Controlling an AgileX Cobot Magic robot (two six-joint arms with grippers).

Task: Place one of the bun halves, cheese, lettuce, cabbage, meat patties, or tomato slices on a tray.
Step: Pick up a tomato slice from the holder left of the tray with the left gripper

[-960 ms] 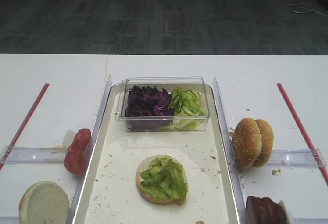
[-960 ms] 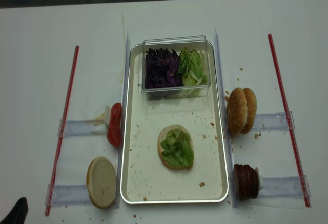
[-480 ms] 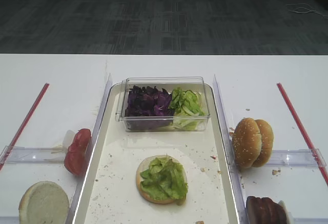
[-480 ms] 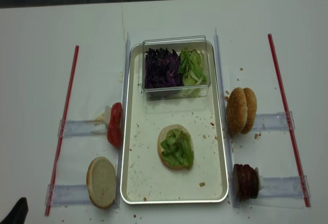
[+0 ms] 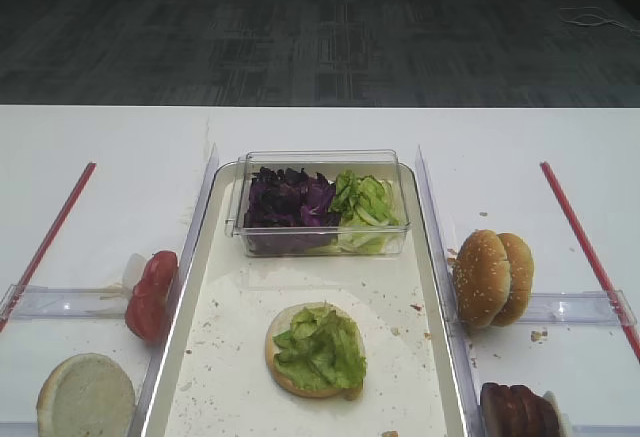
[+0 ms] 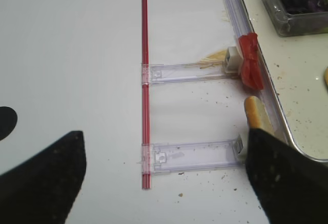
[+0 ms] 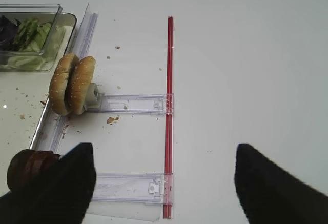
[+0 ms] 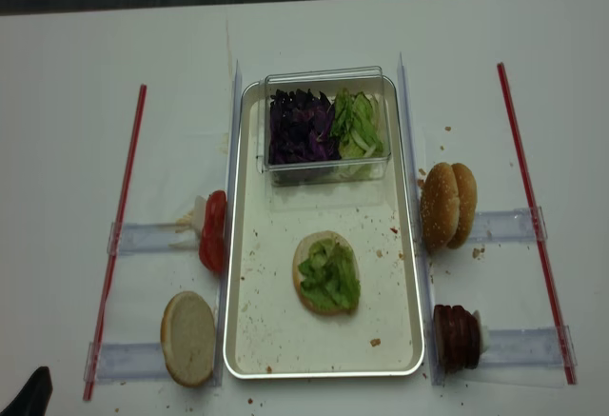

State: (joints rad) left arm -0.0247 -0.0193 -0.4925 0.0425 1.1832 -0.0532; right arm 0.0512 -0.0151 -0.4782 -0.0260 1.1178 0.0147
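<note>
With my left end effector (image 6: 164, 178) and right end effector (image 7: 164, 183) both spread wide and empty over the worktop (image 8: 57, 149), the tray (image 8: 249, 340) carries one bun half (image 8: 319, 245) topped with lettuce (image 8: 330, 278); tomato slices (image 8: 214, 230) and meat patties (image 8: 457, 337) remain outside.

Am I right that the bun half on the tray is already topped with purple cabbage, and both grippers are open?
Not quite: the bun half on the tray carries lettuce, not cabbage, as the exterior high view shows. Both grippers do stand open.
</note>
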